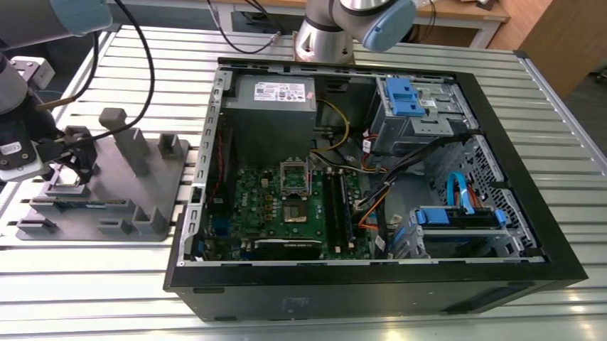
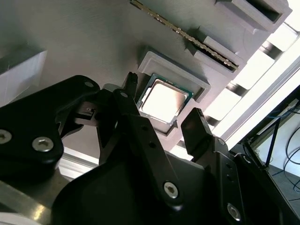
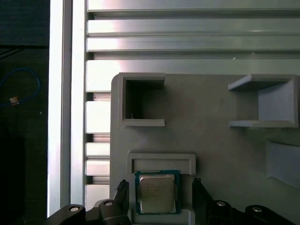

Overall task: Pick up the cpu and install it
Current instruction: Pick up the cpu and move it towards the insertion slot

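The cpu (image 2: 164, 99) (image 3: 157, 192), a small square chip with a pale metal top and a green rim, lies flat in a shallow recess of the grey holder block (image 3: 211, 140). My gripper (image 2: 163, 97) (image 3: 159, 183) is open, with one black finger on each side of the chip and a gap between each fingertip and its edges. In the exterior view the gripper (image 1: 67, 167) hangs low over the holder block (image 1: 104, 192) at that view's left. The open metal-framed socket (image 1: 294, 188) sits on the green motherboard (image 1: 275, 213) inside the computer case.
The holder block carries several upright posts (image 1: 119, 135) and empty pockets (image 3: 140, 101), and a memory stick (image 2: 187, 35) stands in a slot near the chip. The open black case (image 1: 379, 284) holds a power supply (image 1: 275, 92), blue drive cages (image 1: 413, 96) and loose cables (image 1: 379, 192).
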`<act>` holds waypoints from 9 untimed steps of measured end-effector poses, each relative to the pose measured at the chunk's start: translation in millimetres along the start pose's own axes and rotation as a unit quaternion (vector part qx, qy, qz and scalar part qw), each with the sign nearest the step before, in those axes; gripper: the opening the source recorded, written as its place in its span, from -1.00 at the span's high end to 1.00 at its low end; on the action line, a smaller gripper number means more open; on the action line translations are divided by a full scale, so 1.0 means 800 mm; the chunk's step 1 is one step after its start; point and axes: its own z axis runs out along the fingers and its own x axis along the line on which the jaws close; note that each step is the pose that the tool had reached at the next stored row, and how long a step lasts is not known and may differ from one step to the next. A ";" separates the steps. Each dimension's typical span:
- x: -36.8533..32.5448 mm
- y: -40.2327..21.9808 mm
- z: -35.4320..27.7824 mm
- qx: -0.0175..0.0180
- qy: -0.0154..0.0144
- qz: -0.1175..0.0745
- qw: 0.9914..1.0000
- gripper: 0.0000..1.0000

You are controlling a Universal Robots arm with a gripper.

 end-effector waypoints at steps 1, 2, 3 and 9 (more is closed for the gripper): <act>0.0000 0.0002 0.0004 0.000 0.000 0.000 1.000 -0.29; 0.0000 0.0004 0.0007 0.000 0.000 0.000 1.000 -0.29; 0.0000 0.0007 0.0010 0.000 0.000 0.000 1.000 -0.29; 0.0006 0.0019 0.0026 0.000 0.000 0.000 1.000 -0.29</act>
